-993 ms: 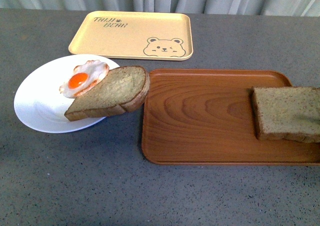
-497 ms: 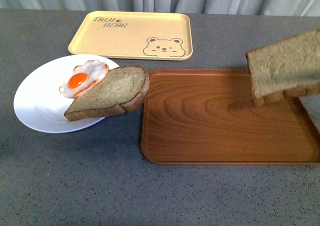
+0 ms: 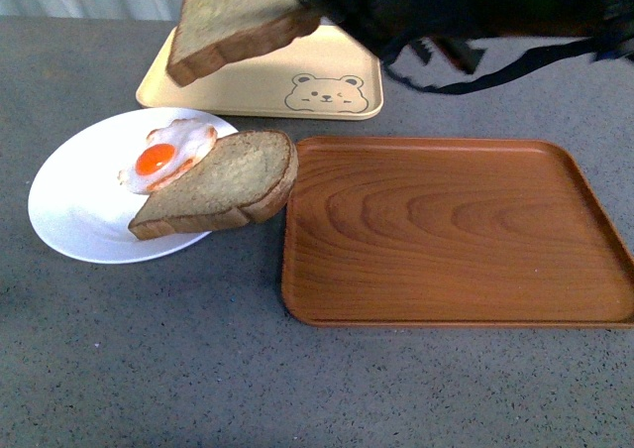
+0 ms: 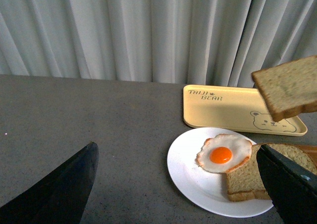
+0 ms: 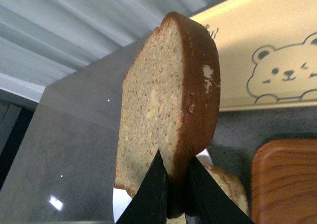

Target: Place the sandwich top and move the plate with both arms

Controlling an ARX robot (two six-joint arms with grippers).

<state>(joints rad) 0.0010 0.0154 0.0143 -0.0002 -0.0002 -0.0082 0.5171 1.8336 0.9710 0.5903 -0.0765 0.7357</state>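
The sandwich top [image 3: 238, 17], a thick squarish brown slice, hangs tilted in the air over the left part of the yellow tray, up and behind the plate [image 3: 69, 215]. My right gripper [image 3: 319, 0] is shut on its edge, and in the right wrist view the two black fingers [image 5: 148, 194] pinch the sandwich top [image 5: 163, 105] from both sides. On the white plate [image 4: 190, 182] lie a fried egg [image 3: 166, 154] and a domed bread slice [image 3: 223, 182] that overhangs the rim. My left gripper [image 4: 176, 154] is open and holds nothing, short of the plate's near side.
A pale yellow tray [image 3: 297, 56] with a bear drawing lies at the back. To the right of the plate, almost touching the domed slice, lies a brown wood-grain tray [image 3: 446, 230] with nothing on it. Grey curtains [image 4: 148, 30] hang behind the grey table.
The sandwich top has left the wooden tray's right end, risen, and travelled left across the table with my right arm. The plate, egg and domed slice have not moved.
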